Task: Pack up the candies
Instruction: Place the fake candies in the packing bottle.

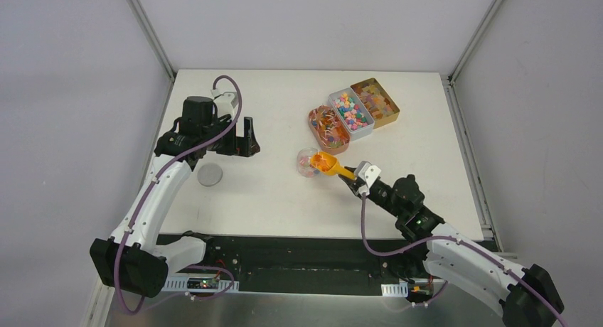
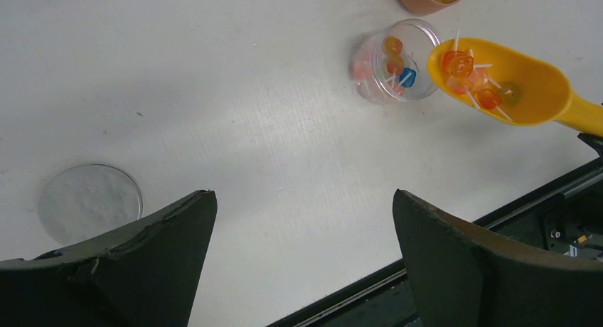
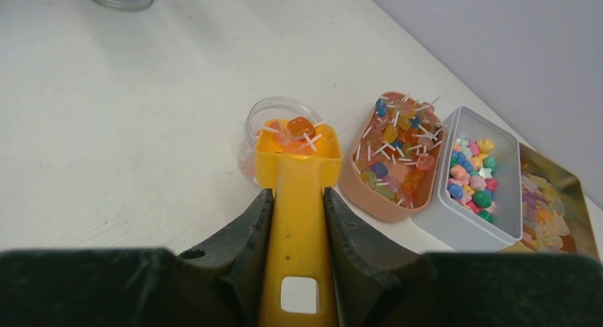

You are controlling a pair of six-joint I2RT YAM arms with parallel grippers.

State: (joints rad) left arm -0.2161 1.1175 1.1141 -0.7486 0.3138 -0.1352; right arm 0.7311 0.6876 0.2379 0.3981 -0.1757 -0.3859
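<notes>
From above, your right gripper [image 1: 358, 178] holds the scoop [image 1: 327, 162] at the jar [image 1: 306, 163], and the left gripper [image 1: 242, 141] hangs well apart. Left wrist: its jaws gape, empty, and candies [image 2: 469, 74] sit in the scoop. Right wrist: the jaws clamp the handle. You're pouring, I judge. Next, tip the lip over the jar's mouth.

On one white worktop [image 1: 284, 199]: two robot arms, the left arm [image 1: 156, 195] and the right arm [image 1: 462, 259], with one gripper apiece, the left gripper [image 2: 302, 202] and the right gripper [image 3: 297, 193]. Three open tins side by side: one pink tin [image 3: 377, 202], one grey tin [image 3: 462, 231], one gold tin [image 3: 572, 195]. One clear jar [image 2: 366, 82], one yellow scoop [image 2: 544, 92], one round lid [image 2: 89, 199]. Candies [image 3: 473, 174] and lollipops [image 3: 398, 138] in the tins too many to count; about four lollipops in the scoop.
</notes>
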